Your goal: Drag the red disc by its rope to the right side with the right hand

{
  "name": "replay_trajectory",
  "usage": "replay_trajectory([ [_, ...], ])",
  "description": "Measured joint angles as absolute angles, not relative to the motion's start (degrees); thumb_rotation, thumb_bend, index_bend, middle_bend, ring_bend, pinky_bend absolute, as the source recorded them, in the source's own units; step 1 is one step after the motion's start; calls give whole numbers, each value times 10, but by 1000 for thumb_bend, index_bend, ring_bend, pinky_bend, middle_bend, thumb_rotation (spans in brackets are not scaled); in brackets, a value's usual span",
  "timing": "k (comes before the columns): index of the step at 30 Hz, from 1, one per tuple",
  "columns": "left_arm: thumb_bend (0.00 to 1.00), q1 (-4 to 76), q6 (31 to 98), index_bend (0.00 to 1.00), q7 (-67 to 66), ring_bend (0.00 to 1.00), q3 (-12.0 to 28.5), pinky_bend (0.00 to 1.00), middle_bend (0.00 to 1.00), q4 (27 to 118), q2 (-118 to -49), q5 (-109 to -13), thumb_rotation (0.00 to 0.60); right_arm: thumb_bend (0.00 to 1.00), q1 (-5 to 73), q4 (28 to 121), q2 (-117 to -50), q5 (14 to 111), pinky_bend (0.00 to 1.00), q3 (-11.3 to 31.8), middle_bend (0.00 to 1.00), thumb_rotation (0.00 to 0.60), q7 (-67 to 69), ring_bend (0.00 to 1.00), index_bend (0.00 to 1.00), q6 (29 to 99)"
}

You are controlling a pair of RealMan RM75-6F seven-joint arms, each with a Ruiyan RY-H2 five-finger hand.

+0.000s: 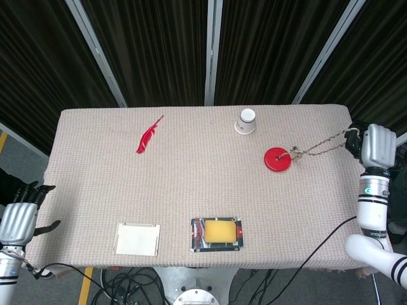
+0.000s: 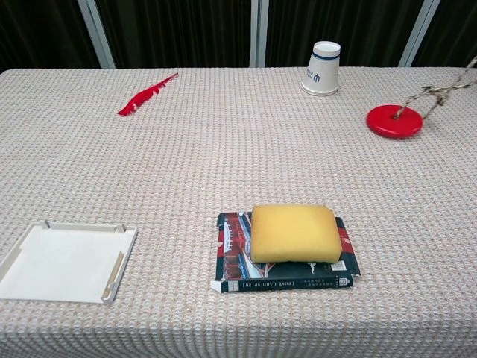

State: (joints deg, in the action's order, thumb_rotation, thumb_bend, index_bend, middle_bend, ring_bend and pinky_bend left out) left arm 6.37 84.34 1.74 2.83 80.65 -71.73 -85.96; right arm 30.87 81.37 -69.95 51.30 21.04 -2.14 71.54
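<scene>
The red disc (image 1: 278,159) lies flat on the right part of the table, below and to the right of the paper cup; the chest view shows the disc (image 2: 393,121) at the far right. Its braided rope (image 1: 321,146) runs taut up and to the right from the disc's centre. My right hand (image 1: 372,143) grips the rope's end beyond the table's right edge; the chest view shows only the rope (image 2: 440,89) leaving the frame. My left hand (image 1: 18,219) hangs off the table's left side, fingers apart, holding nothing.
A white paper cup (image 1: 246,121) stands upside down at the back, close to the disc. A red feather (image 1: 148,135) lies at the back left. A white tray (image 1: 137,239) and a yellow sponge (image 1: 220,230) on a book sit near the front edge.
</scene>
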Motion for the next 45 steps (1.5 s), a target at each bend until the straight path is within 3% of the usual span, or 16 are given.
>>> replay_trajectory([
  [9, 1, 63, 844, 204, 15, 104, 28, 145, 217, 808, -718, -857, 600, 683, 280, 843, -679, 548, 856, 218, 904, 600, 7, 697, 967, 742],
  [16, 1, 62, 845, 204, 20, 105, 27, 145, 218, 804, -718, -856, 600, 685, 281, 949, -668, 587, 856, 219, 905, 600, 13, 697, 971, 744],
  [19, 1, 61, 845, 204, 21, 105, 26, 145, 217, 802, -720, -855, 600, 684, 297, 977, -678, 603, 856, 216, 905, 600, -13, 697, 971, 735],
  [24, 1, 59, 846, 204, 26, 104, 25, 145, 218, 797, -721, -854, 600, 665, 334, 940, -735, 594, 831, 207, 892, 600, -76, 693, 959, 713],
  [25, 1, 58, 846, 204, 27, 104, 24, 145, 217, 796, -721, -854, 600, 623, 338, 928, -746, 588, 774, 204, 862, 600, -89, 670, 929, 709],
  [26, 1, 58, 845, 204, 28, 105, 24, 145, 217, 795, -721, -854, 600, 540, 343, 916, -757, 579, 633, 200, 801, 600, -107, 589, 861, 703],
  [28, 1, 57, 845, 204, 30, 105, 24, 145, 218, 793, -720, -853, 600, 310, 348, 905, -768, 569, 180, 191, 526, 600, -128, 225, 604, 692],
  [30, 1, 57, 844, 204, 31, 105, 23, 145, 218, 792, -720, -853, 600, 162, 348, 898, -772, 567, 1, 183, 241, 600, -134, 19, 359, 684],
  [32, 1, 58, 844, 204, 31, 105, 23, 145, 217, 792, -720, -854, 600, 63, 344, 895, -768, 566, 0, 175, 74, 600, -125, 0, 136, 677],
  [34, 1, 59, 844, 204, 30, 105, 23, 145, 217, 793, -721, -856, 600, 6, 340, 898, -760, 563, 0, 171, 6, 600, -117, 0, 12, 672],
  [45, 1, 63, 842, 204, 16, 105, 24, 145, 217, 804, -721, -858, 600, 0, 315, 968, -662, 525, 0, 156, 0, 600, -144, 0, 0, 632],
])
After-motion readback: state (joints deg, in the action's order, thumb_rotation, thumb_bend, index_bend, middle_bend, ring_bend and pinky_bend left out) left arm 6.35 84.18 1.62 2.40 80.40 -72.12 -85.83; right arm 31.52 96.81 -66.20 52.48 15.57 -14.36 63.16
